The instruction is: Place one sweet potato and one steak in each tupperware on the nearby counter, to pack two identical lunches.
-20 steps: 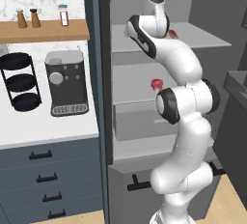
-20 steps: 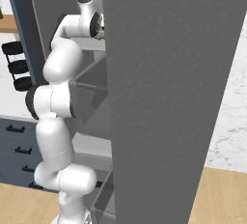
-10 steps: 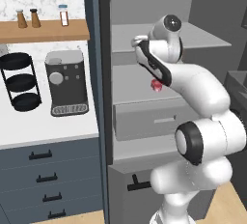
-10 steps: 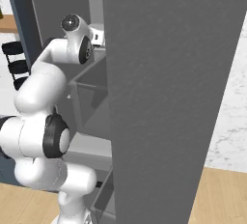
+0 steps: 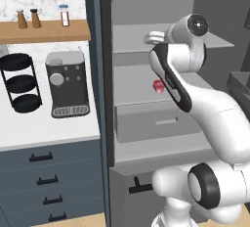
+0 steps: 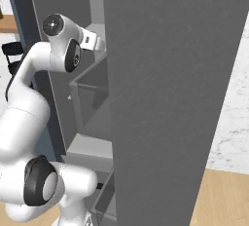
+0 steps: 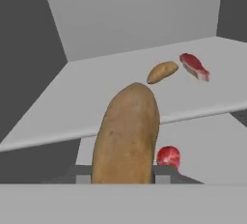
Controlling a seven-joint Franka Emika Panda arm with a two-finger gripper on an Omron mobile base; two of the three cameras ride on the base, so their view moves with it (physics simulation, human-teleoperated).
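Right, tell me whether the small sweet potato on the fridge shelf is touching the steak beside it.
Apart. The hand view shows a strip of bare grey shelf between the small sweet potato and the steak.

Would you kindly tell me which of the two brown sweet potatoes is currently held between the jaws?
The large brown sweet potato standing upright between the jaws in the hand view; the smaller brown sweet potato lies on the grey shelf beside the red raw steak.
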